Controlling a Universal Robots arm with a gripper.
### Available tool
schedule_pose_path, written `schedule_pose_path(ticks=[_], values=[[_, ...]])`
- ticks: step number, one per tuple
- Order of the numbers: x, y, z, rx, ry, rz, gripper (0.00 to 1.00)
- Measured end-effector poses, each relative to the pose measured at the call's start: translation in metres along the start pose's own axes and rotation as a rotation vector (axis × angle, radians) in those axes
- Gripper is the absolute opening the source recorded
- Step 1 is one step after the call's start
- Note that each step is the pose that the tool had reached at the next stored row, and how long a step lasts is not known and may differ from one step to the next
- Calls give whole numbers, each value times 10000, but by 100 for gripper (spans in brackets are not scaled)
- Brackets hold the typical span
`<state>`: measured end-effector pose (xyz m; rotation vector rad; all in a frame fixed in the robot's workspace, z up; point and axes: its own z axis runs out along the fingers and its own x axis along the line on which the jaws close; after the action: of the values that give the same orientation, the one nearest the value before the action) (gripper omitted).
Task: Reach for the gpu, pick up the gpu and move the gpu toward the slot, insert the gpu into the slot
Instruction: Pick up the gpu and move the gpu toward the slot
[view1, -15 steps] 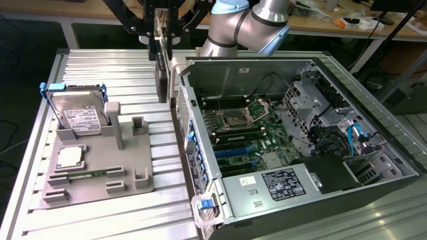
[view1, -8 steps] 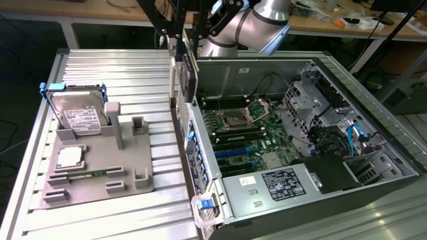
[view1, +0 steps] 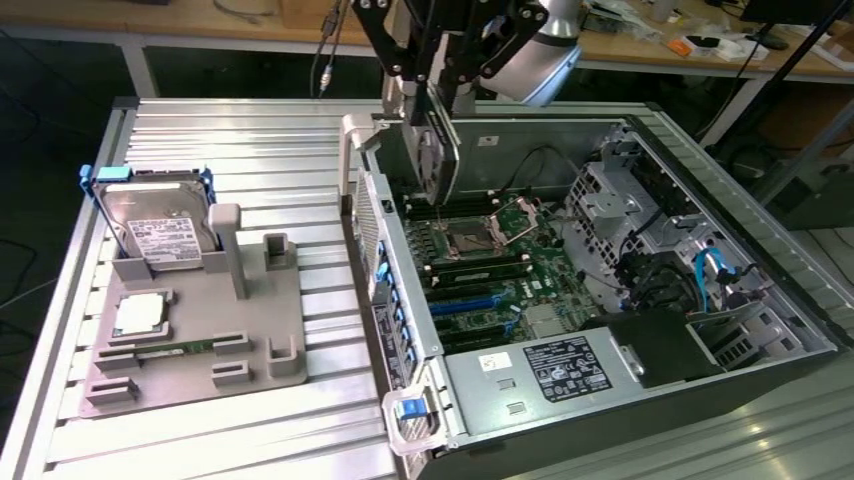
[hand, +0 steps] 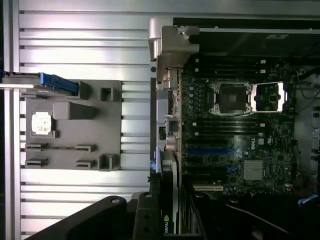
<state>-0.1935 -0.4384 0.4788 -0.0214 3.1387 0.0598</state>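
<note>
My gripper (view1: 430, 88) is shut on the gpu (view1: 434, 155), a thin dark card that hangs on edge above the rear part of the open computer case. In the wrist view the gpu (hand: 168, 200) appears edge-on between the black fingers (hand: 146, 215), with a green logo on its end. The slot (view1: 470, 301) is a long blue connector strip on the motherboard, lower and nearer the power supply than the card. In the wrist view the slot (hand: 210, 150) lies between the memory sockets and a finned heatsink, off to the side of the card's edge.
A grey fixture (view1: 200, 345) on the slatted table holds a silver hard drive (view1: 158, 228), a processor chip (view1: 140, 314) and a green memory stick (view1: 174, 349). Inside the case are the open processor socket (view1: 475, 236), the power supply (view1: 561, 365) and drive cages (view1: 627, 200).
</note>
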Motion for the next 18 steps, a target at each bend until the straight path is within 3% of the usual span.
schedule_pose_path(ticks=[5,18], values=[[-103,-3,3,1,8,-1,27],[-106,-5,3,-24,8,6,27]])
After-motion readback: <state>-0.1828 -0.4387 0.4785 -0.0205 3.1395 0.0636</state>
